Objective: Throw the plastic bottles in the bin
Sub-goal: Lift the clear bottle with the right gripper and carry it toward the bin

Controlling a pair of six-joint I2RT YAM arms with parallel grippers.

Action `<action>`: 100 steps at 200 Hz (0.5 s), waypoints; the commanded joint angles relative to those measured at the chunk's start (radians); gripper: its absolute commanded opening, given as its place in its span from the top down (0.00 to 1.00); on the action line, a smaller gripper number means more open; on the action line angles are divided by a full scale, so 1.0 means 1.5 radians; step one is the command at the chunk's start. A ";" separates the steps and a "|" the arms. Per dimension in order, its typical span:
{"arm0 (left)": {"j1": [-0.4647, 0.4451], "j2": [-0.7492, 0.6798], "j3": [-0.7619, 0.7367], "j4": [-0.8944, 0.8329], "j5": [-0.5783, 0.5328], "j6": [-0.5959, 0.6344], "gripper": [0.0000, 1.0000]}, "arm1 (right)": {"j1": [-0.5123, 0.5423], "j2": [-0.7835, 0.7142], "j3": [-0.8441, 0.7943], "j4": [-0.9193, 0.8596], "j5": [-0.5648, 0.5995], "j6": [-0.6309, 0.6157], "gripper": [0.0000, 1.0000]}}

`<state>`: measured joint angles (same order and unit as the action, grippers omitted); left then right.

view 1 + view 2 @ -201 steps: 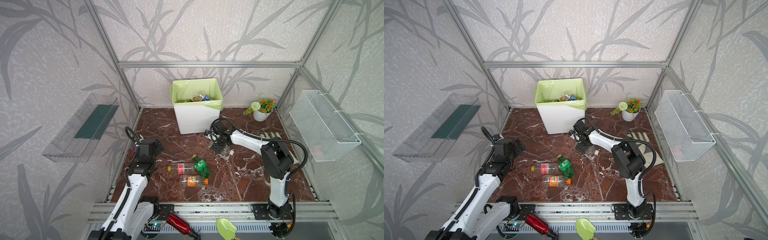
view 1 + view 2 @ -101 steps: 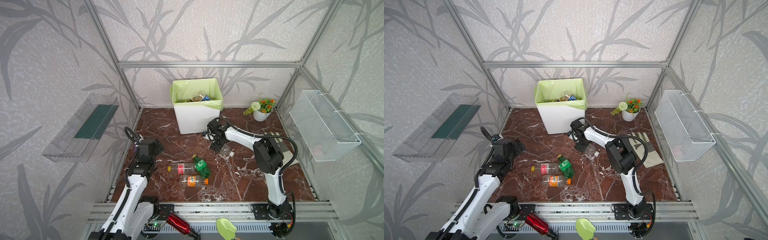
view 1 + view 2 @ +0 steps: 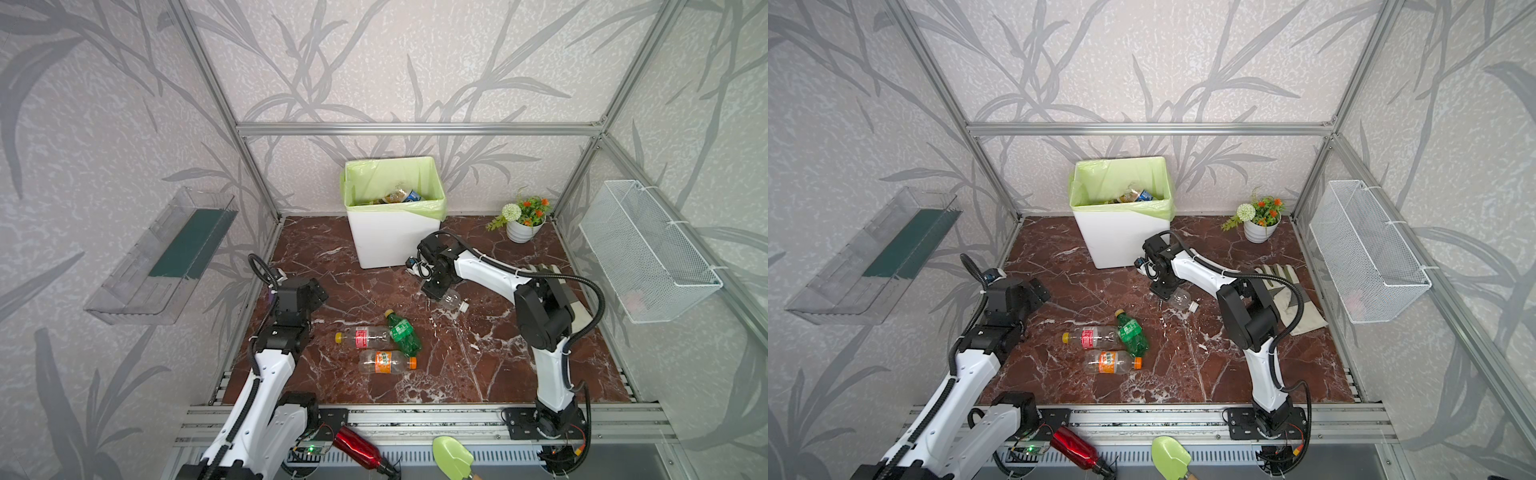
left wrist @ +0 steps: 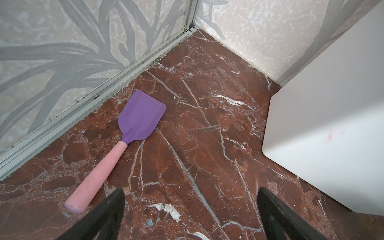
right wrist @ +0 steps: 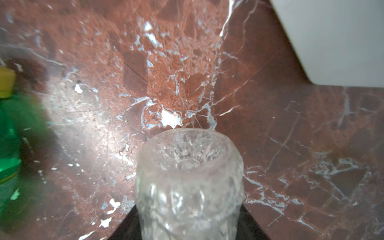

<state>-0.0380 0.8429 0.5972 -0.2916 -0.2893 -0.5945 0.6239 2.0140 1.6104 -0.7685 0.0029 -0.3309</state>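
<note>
A clear label-less plastic bottle (image 3: 453, 300) (image 3: 1181, 300) lies on the brown marble floor in front of the bin (image 3: 395, 245), a white box with a light green bag over its rim. My right gripper (image 3: 436, 290) (image 5: 189, 207) is shut on this bottle (image 5: 189, 176), with a dark jaw pressed against each side. Three more bottles lie mid-floor: a green one (image 3: 403, 332), one with a red label (image 3: 365, 336) and one with an orange label (image 3: 386, 362). Other bottles (image 3: 401, 195) show inside the bin. My left gripper (image 3: 316, 293) (image 4: 191, 193) hangs open and empty over bare floor.
A purple spatula with a pink handle (image 4: 141, 114) lies by the left wall. A flower pot (image 3: 521, 226) stands at the back right and a glove (image 3: 1287, 299) lies behind the right arm. A wire basket (image 3: 648, 249) and a clear tray (image 3: 166, 253) hang on the side walls.
My right gripper's jaws have closed onto the clear bottle, and that arm's elbow has swung slightly left. The left arm has not moved.
</note>
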 commanded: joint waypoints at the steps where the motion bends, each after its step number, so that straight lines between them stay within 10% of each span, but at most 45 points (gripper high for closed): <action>1: 0.004 -0.010 -0.010 0.001 -0.021 -0.005 0.01 | -0.016 -0.139 -0.032 0.053 -0.063 0.023 0.53; 62: 0.004 0.006 -0.010 0.000 -0.037 -0.005 0.01 | -0.070 -0.553 -0.255 0.502 -0.064 0.072 0.53; 100: 0.003 0.019 -0.023 0.049 0.010 0.011 0.01 | -0.122 -0.647 -0.198 0.637 -0.046 0.126 0.50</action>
<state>-0.0380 0.8558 0.5781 -0.2638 -0.2974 -0.5793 0.4595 1.0809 1.2774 -0.0864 -0.0868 -0.2016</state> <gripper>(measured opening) 0.991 0.517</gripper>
